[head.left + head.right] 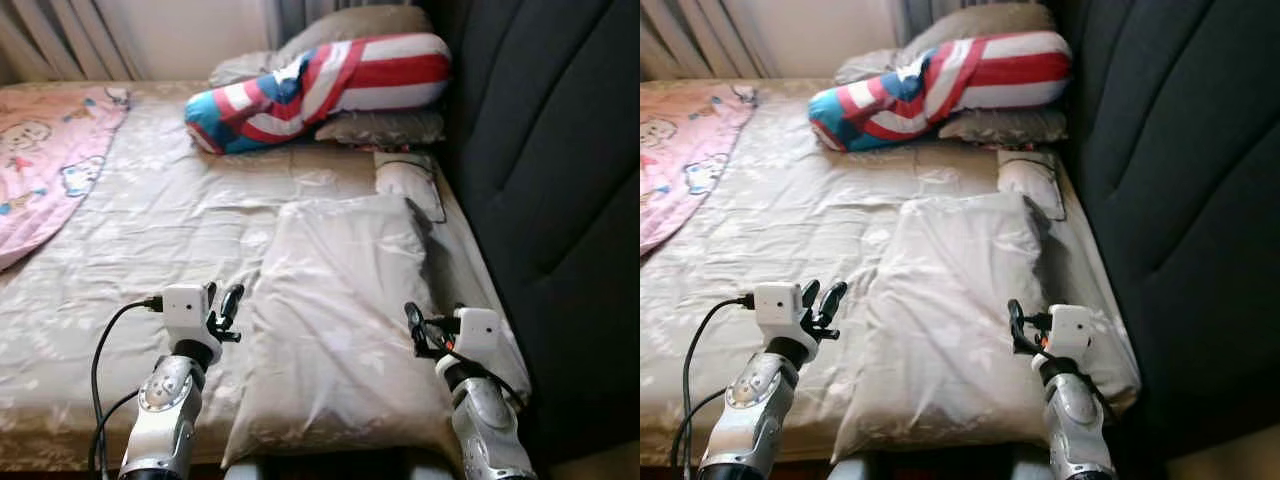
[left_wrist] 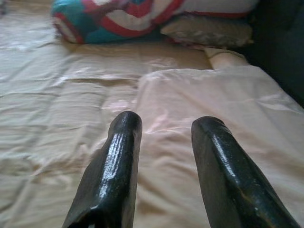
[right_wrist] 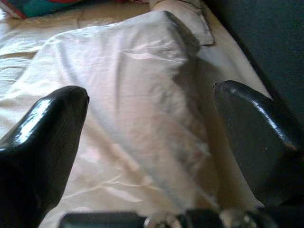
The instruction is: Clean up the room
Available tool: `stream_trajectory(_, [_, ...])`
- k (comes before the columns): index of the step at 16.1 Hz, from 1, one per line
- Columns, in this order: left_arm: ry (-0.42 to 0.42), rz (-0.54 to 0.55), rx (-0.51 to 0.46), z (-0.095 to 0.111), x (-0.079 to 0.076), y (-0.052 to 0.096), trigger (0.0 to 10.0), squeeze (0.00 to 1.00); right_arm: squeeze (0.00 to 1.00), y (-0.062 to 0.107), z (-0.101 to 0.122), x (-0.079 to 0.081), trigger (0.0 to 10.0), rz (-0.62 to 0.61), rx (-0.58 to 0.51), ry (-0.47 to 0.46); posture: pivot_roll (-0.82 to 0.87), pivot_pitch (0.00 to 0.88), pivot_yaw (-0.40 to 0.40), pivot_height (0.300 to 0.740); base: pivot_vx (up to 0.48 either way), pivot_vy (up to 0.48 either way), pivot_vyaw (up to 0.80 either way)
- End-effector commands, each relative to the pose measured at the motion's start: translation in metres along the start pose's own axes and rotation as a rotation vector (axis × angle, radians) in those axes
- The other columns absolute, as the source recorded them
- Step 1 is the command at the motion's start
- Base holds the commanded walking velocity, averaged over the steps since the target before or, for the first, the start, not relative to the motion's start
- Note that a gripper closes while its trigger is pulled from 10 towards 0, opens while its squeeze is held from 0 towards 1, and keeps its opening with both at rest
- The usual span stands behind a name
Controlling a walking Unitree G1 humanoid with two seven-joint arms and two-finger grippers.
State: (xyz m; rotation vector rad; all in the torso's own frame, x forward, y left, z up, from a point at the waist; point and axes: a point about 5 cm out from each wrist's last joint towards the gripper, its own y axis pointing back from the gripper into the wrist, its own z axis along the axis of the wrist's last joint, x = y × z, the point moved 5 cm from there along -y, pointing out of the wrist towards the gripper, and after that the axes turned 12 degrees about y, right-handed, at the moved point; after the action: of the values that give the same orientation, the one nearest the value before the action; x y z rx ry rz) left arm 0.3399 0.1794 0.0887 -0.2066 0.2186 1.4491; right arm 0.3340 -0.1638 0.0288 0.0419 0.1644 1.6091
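Soft daylight, slightly hazy focus

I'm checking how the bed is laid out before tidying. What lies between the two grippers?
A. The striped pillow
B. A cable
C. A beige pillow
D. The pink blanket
C: the beige pillow lies on the bed between the left gripper and right gripper, both open; the striped pillow sits far off by the headboard and the pink blanket at the robot's far left.
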Motion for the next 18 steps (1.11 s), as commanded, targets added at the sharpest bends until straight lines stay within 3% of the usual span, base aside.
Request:
stream_trajectory(1, [0.003, 0.003, 0.005, -0.0010, 0.0003, -0.0003, 10.0, 0.00, 0.00, 0.0009, -0.0055, -0.0045, 10.0, -0.012, 0.026, -0.005, -0.06, 0.103, 0.011, 0.655, 0.000, 0.000, 0.00])
stream_trajectory(14, [0.020, -0.009, 0.014, -0.0037, -0.0025, -0.0010, 10.0, 0.00, 0.00, -0.0004, -0.0074, -0.0034, 10.0, -0.004, 0.040, -0.009, -0.06, 0.100, 0.009, 0.655, 0.000, 0.000, 0.00])
stream_trajectory(18, [0.023, -0.012, 0.012, -0.0016, -0.0021, -0.0026, 10.0, 0.00, 0.00, -0.0017, -0.0063, -0.0037, 10.0, -0.003, 0.041, -0.010, -0.06, 0.128, 0.014, 0.655, 0.279, 0.000, 0.00])
